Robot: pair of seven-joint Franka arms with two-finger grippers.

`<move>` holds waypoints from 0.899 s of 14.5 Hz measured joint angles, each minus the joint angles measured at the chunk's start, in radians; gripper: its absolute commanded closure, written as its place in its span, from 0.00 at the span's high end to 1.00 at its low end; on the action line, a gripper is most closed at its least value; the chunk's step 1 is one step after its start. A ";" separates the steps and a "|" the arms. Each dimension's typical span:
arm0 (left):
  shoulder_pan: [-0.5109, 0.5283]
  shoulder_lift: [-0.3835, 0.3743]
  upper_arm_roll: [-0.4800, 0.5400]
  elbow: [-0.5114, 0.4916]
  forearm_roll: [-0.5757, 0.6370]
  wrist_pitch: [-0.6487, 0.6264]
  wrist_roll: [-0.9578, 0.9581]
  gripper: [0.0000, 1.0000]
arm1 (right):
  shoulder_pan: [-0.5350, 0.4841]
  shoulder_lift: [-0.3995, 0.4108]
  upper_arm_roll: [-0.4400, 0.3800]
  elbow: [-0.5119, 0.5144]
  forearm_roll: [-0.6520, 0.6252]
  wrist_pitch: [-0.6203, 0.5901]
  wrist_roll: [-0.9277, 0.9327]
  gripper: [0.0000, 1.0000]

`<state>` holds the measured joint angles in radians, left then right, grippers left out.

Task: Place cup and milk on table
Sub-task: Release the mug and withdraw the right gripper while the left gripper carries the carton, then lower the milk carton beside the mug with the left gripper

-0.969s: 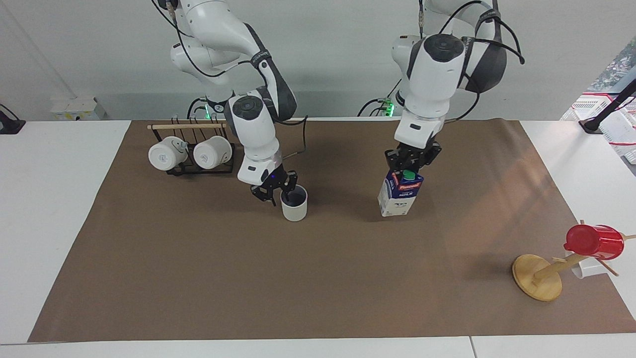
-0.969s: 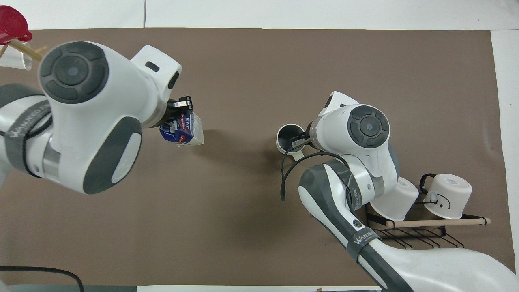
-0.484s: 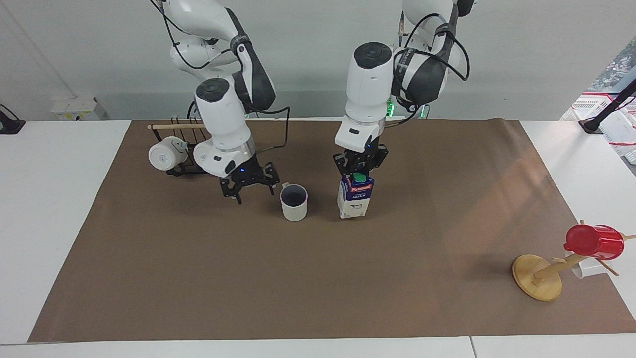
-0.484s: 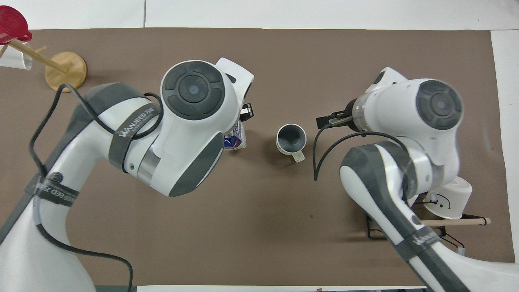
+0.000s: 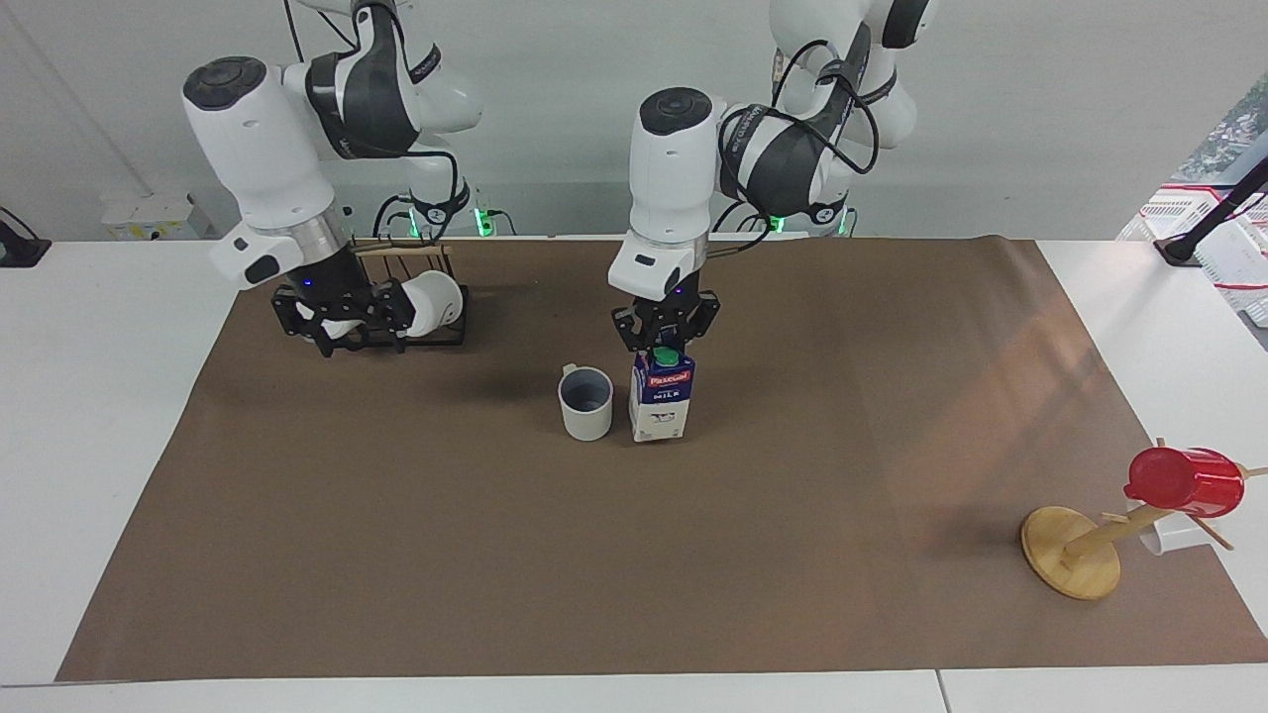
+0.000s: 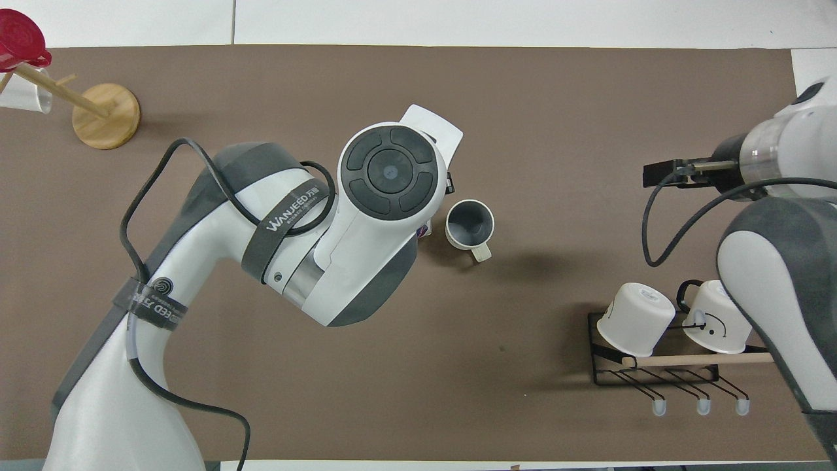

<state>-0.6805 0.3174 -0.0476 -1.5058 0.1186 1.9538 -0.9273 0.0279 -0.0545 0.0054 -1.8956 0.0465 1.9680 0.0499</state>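
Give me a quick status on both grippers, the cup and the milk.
Left gripper on top of the milk, carton just above the paper. Right gripper open, over the paper beside the mug rack. Cup standing free beside the milk. Nothing in the way.

I see the milk carton [image 5: 661,396] held upright just above the brown-papered table [image 5: 495,555], just beside the off-white mug [image 5: 585,403]. My left hand [image 5: 666,340] grips the carton's top at the green cap. My right hand [image 5: 342,319], fingers spread, hovers over the paper beside the mug rack [image 5: 416,322].
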 measured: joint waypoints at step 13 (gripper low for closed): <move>-0.024 0.006 0.000 -0.073 0.046 0.061 -0.002 0.52 | -0.137 0.077 0.000 0.431 -0.037 -0.528 0.000 1.00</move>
<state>-0.7041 0.3236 -0.0471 -1.5791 0.1648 2.0146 -0.9291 -0.1089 0.0224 0.0057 -1.4650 0.0099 1.4405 0.0501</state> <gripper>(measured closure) 0.595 0.000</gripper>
